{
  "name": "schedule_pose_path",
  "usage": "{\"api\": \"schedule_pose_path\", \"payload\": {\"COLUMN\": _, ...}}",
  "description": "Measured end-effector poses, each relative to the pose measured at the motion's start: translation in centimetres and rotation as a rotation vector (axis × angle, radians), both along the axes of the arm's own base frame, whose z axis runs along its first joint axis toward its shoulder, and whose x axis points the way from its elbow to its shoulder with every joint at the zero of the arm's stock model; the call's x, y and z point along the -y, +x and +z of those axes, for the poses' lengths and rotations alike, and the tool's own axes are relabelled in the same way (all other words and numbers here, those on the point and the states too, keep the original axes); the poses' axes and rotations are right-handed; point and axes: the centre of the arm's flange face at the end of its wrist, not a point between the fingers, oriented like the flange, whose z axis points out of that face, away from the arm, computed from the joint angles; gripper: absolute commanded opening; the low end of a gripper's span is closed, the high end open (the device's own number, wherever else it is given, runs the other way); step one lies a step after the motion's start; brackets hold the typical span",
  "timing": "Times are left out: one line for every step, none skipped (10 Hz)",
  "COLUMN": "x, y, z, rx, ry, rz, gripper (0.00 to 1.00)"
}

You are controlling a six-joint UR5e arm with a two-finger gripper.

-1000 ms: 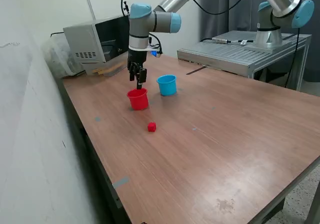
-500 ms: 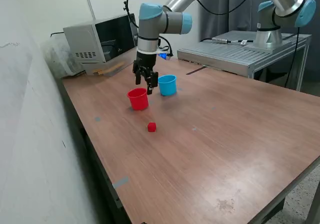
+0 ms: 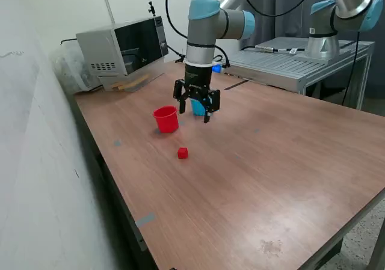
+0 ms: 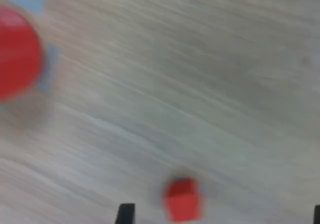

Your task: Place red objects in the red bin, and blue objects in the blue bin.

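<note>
Pincer [image 3: 197, 109], jaws apart and empty, hangs above the bench [image 3: 289, 162] beside the red cup [image 3: 166, 119]; the lone red cube [image 3: 182, 153] lies nearer the camera.

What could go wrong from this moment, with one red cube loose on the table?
1. The open gripper hangs close beside the red cup and in front of the blue cup; a low sweep toward the red cube might knock either one.
2. The wrist view is motion-blurred, so the cube's position there is uncertain, and the fingers may come down off-center.
3. The cube is small; a poor pinch might push it along the table.
</note>
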Motion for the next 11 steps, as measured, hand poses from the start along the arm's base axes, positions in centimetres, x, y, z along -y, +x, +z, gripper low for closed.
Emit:
{"api": "schedule_pose_path", "payload": {"x": 1.3, "y": 0.2, "z": -0.2, "rx": 0.041, "ry": -0.024, "rz": 0.12, "gripper": 1.0}}
{"api": "schedule_pose_path", "payload": {"x": 2.2, "y": 0.2, "z": -0.4, "rx": 0.085, "ry": -0.043, "rz": 0.236, "gripper": 1.0}}
{"api": "schedule_pose_path", "payload": {"x": 2.9, "y": 0.0, "z": -0.6, "rx": 0.126, "ry": -0.053, "rz": 0.33, "gripper": 1.0}}
{"api": "schedule_pose_path", "payload": {"x": 3.2, "y": -0.4, "z": -0.9, "rx": 0.16, "ry": -0.051, "rz": 0.397, "gripper": 1.0}}
{"api": "schedule_pose_path", "payload": {"x": 3.3, "y": -1.1, "z": -1.2, "rx": 0.184, "ry": -0.035, "rz": 0.44, "gripper": 1.0}}
{"api": "schedule_pose_path", "payload": {"x": 3.3, "y": -1.9, "z": -1.4, "rx": 0.198, "ry": -0.016, "rz": 0.466, "gripper": 1.0}}
{"api": "schedule_pose_path", "payload": {"x": 3.2, "y": -2.7, "z": -1.6, "rx": 0.203, "ry": 0.003, "rz": 0.479, "gripper": 1.0}}
{"api": "schedule_pose_path", "payload": {"x": 3.1, "y": -3.5, "z": -1.6, "rx": 0.201, "ry": 0.017, "rz": 0.485, "gripper": 1.0}}
{"api": "schedule_pose_path", "payload": {"x": 2.8, "y": -4.3, "z": -1.5, "rx": 0.194, "ry": 0.027, "rz": 0.484, "gripper": 1.0}}
{"api": "schedule_pose_path", "payload": {"x": 2.3, "y": -5.0, "z": -1.6, "rx": 0.188, "ry": 0.033, "rz": 0.476, "gripper": 1.0}}
{"api": "schedule_pose_path", "payload": {"x": 1.6, "y": -5.8, "z": -1.9, "rx": 0.183, "ry": 0.036, "rz": 0.463, "gripper": 1.0}}
